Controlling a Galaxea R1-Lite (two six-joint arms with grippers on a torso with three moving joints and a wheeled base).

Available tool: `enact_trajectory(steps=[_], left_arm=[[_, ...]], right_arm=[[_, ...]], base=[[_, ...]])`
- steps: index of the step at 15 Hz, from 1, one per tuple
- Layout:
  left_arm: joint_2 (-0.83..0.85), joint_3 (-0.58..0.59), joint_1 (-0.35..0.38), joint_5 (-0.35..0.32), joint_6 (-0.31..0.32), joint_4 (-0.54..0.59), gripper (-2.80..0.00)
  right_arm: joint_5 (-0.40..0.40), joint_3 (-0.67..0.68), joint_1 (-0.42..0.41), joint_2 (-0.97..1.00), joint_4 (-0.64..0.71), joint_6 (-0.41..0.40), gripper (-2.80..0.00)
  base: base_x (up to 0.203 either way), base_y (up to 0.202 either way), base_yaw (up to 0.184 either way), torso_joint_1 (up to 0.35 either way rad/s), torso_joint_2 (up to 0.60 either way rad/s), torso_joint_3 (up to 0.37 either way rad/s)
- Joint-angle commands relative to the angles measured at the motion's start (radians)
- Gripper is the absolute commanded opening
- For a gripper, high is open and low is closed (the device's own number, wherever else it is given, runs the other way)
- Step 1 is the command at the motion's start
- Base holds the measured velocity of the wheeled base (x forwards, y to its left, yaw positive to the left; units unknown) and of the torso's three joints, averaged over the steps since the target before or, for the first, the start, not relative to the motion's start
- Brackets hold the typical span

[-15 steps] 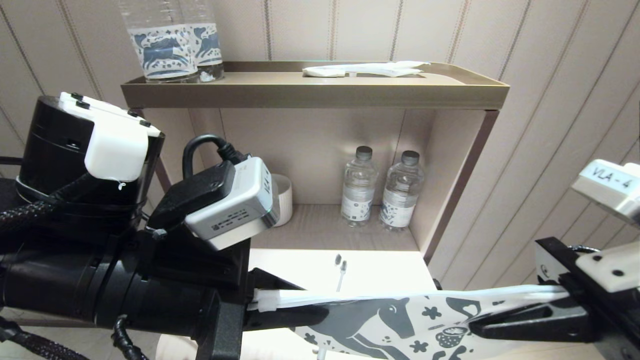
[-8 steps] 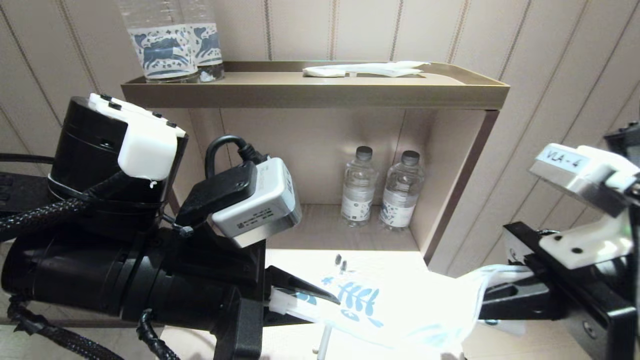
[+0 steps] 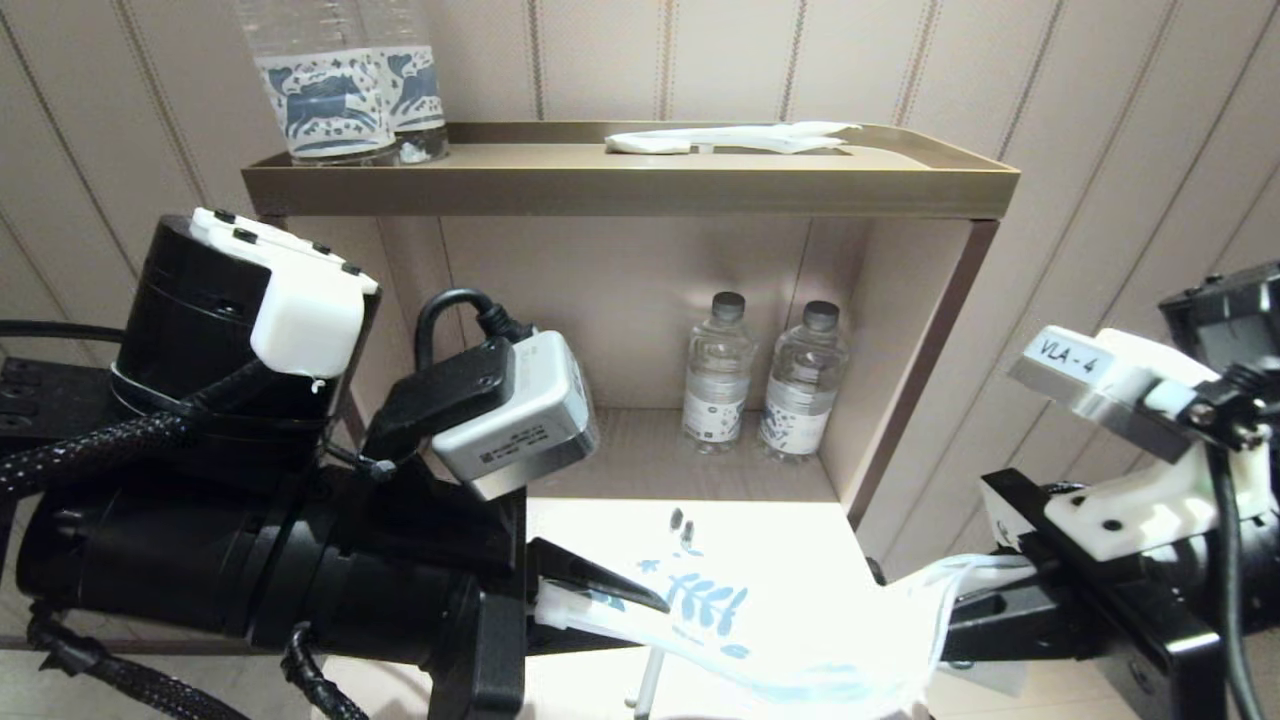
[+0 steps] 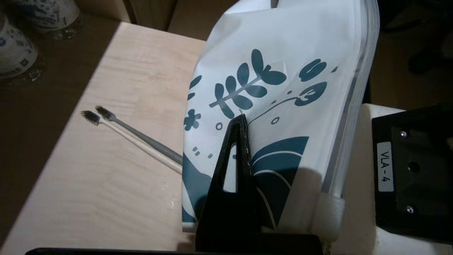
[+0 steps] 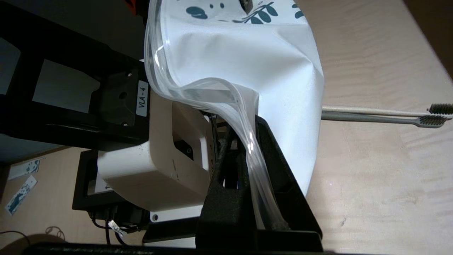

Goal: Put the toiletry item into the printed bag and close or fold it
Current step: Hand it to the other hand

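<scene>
Your left gripper point(image 4: 240, 120) pinches one end of the printed bag point(image 3: 800, 625); your right gripper point(image 5: 247, 141) pinches the other. Two toothbrushes point(image 4: 134, 136) lie on the counter point(image 4: 106, 184) beneath it, heads toward its rear edge.

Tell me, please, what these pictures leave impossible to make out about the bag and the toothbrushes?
- Toothbrushes: two lie on the table; their handle ends are hidden under the printed bag in both wrist views.
- Bag interior: opaque sides in every view hide whether anything is inside.
- Bag print: washed out by glare in the head view.
- Left gripper and right gripper each pinch the bag's edge; the grip points are covered by fingers.
</scene>
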Motion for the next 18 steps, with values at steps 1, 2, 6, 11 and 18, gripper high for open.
enact_trajectory(steps=[1, 2, 6, 11, 18], left_arm=[[-0.016, 0.002, 0.008, 0.02, -0.012, 0.018, -2.8], [-0.014, 0.0, 0.008, 0.039, -0.013, 0.034, -2.8], [-0.011, -0.005, 0.007, 0.077, -0.013, 0.064, -2.8], [0.01, -0.032, 0.007, 0.09, -0.015, 0.079, -2.8], [0.045, -0.075, 0.0, 0.089, -0.035, 0.08, -2.8]], right_arm=[[0.003, 0.04, -0.026, -0.039, 0.001, -0.004, -2.8], [0.003, 0.052, -0.033, -0.048, 0.001, -0.004, -2.8], [0.001, 0.056, -0.033, -0.038, 0.007, -0.003, -2.8], [-0.002, 0.043, -0.024, 0.022, 0.0, -0.001, -2.8], [0.001, -0.008, -0.007, 0.1, 0.0, -0.001, -2.8]], base=[[0.0, 0.0, 0.0, 0.0, 0.0, 0.0], [0.0, 0.0, 0.0, 0.0, 0.0, 0.0], [0.0, 0.0, 0.0, 0.0, 0.0, 0.0], [0.0, 0.0, 0.0, 0.0, 0.0, 0.0], [0.0, 0.0, 0.0, 0.0, 0.0, 0.0]])
